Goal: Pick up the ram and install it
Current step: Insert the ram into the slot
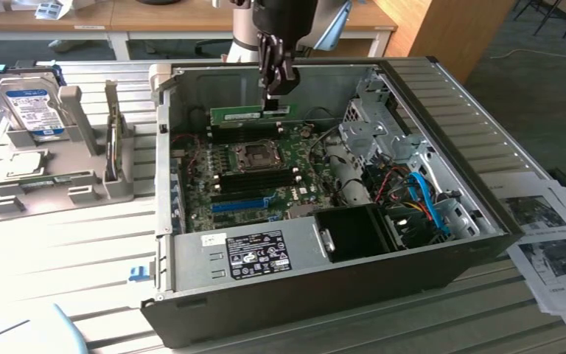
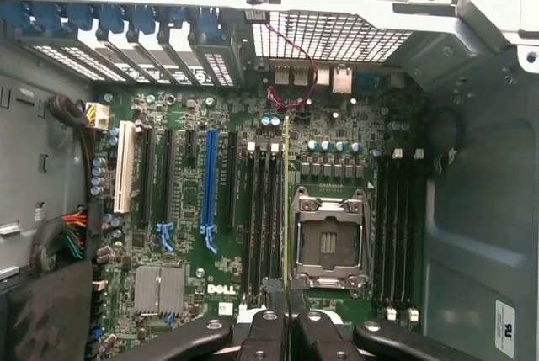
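Note:
The ram is a thin green stick, held level above the motherboard inside the open computer case. My gripper comes down from above and is shut on the ram near the end toward the exterior view's right. In the wrist view the ram shows edge-on as a thin line between my fingertips. It hangs over the black memory slots, beside the CPU socket. I cannot tell whether it touches a slot.
A second bank of black slots lies on the socket's other side, and a long blue slot lies past the near bank. A black shroud and cables fill the case's front. Hard drives stand in grey holders; papers lie outside.

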Motion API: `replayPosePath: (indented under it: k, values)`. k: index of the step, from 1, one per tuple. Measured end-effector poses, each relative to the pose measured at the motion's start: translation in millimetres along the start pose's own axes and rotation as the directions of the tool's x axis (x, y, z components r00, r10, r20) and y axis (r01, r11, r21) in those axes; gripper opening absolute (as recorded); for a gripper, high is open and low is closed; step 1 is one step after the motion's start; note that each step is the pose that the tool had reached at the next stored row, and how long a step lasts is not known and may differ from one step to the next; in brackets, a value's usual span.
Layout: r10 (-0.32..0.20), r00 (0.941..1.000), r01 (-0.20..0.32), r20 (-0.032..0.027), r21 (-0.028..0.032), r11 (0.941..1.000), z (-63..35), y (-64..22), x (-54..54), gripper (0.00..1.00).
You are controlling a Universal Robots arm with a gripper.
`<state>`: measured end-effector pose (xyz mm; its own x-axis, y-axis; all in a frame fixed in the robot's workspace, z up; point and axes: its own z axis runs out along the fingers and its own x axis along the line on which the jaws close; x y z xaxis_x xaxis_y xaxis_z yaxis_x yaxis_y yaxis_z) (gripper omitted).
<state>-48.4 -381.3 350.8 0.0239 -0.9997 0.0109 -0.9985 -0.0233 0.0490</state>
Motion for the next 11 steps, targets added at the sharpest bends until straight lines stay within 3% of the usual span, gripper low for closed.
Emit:
replayPosePath:
  k: [11]
  values:
    - [0.000, 1.0000, 0.000, -0.0003, 0.0000, 1.0000, 10.0, -0.5, -0.1, 0.11]
